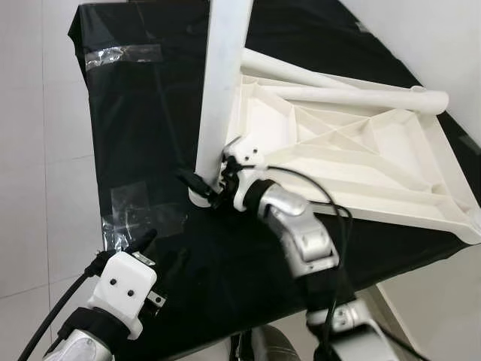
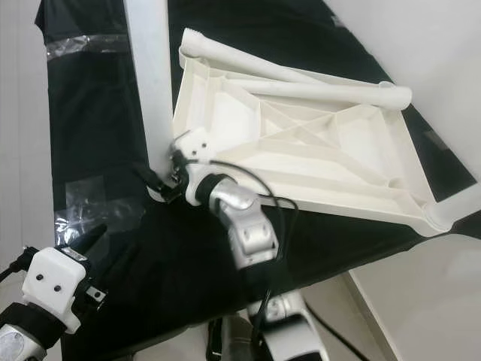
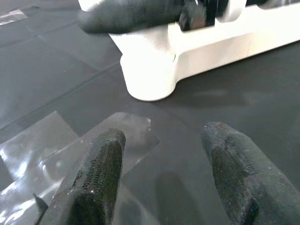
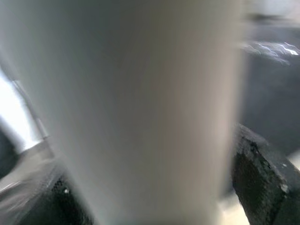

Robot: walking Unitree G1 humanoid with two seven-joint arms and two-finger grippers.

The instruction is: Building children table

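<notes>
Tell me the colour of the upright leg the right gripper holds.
White leg, clearest in left eye view.
</notes>
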